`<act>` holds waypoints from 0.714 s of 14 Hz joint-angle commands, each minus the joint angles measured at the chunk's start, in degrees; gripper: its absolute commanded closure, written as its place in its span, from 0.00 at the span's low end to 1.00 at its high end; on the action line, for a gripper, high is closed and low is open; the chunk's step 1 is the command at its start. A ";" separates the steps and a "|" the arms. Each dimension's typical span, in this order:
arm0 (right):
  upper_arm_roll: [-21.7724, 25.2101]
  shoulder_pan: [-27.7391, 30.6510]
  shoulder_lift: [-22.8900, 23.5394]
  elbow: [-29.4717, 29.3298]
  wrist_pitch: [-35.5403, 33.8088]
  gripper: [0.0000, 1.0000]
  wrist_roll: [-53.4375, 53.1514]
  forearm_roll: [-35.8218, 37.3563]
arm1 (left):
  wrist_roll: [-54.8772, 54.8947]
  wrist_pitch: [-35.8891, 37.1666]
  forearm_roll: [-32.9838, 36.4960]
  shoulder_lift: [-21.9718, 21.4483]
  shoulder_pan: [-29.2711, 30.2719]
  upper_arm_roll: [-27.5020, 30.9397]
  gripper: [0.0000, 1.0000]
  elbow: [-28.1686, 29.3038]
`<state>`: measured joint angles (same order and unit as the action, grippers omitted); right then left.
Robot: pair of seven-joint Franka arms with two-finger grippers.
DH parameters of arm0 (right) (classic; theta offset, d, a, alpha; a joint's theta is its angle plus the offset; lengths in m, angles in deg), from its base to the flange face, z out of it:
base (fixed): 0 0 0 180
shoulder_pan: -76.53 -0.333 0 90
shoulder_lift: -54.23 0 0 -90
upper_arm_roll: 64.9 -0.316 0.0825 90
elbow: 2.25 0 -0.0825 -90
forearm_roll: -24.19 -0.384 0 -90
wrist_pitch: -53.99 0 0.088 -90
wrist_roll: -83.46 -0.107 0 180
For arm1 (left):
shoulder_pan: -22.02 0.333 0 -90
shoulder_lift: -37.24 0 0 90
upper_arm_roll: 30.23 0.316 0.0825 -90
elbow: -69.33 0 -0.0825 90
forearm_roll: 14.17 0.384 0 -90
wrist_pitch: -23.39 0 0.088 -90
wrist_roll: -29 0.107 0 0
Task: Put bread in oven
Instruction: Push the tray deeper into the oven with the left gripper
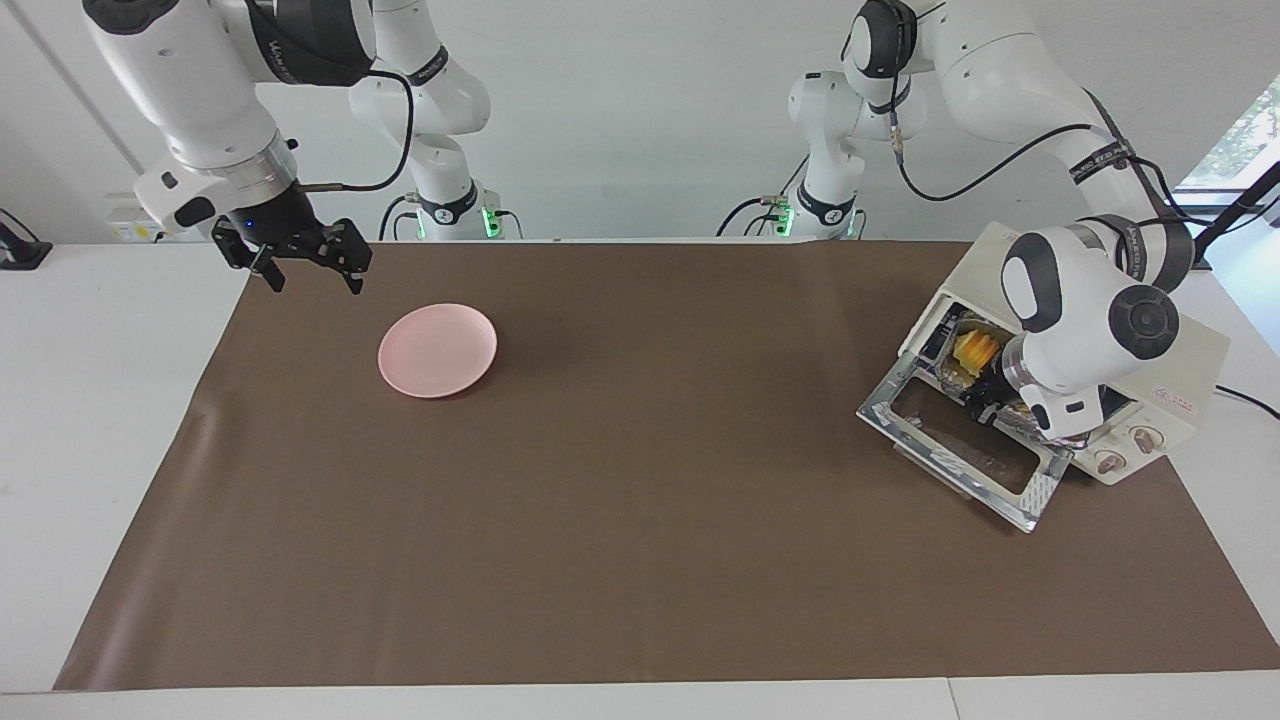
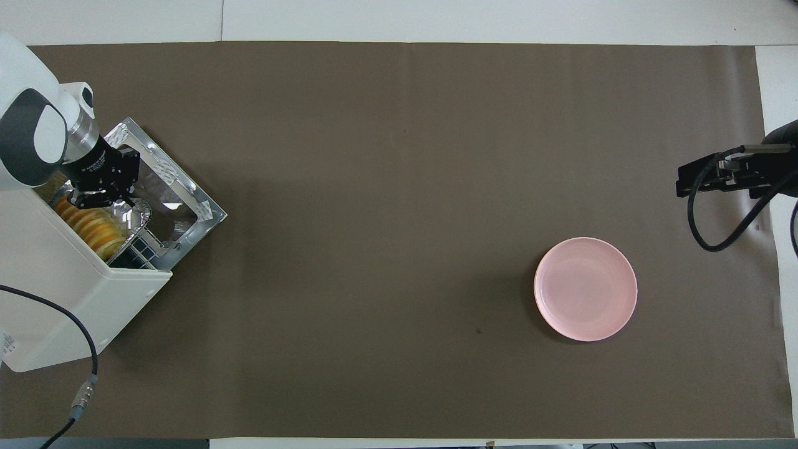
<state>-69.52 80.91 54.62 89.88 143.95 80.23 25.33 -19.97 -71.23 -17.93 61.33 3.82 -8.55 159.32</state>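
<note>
The yellow-orange bread (image 1: 972, 349) lies in a crinkled foil tray (image 2: 138, 215), mostly inside the cream-white oven (image 1: 1180, 370) at the left arm's end of the table. The bread also shows in the overhead view (image 2: 100, 229), as does the oven (image 2: 62, 299). The oven's glass door (image 1: 960, 450) hangs open and flat. My left gripper (image 1: 990, 405) is at the oven's mouth, shut on the tray's front rim; it also shows in the overhead view (image 2: 100, 198). My right gripper (image 1: 313, 280) waits open and empty over the mat's edge at the right arm's end.
A round pink plate (image 1: 437, 350) sits empty on the brown mat toward the right arm's end, also seen from overhead (image 2: 585, 289). The oven's black cable (image 2: 81, 349) trails off its outer side, away from the mat.
</note>
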 commanded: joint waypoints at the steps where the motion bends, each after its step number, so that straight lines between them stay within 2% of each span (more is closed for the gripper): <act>1: -0.47 0.64 -1.09 1.03 -0.32 0.00 1.12 0.44 | 0.80 -1.54 1.21 -4.13 -0.08 -0.07 1.00 4.48; 10: -0.47 0.64 -1.09 1.03 -0.32 0.00 1.12 0.44 | 2.56 -2.06 2.96 -5.80 0.36 -0.07 1.00 7.64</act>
<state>-69.52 80.91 54.62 89.88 143.95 80.23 25.33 -18.71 -71.44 -17.21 58.39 4.16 -8.37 163.16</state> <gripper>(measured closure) 0.000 0.982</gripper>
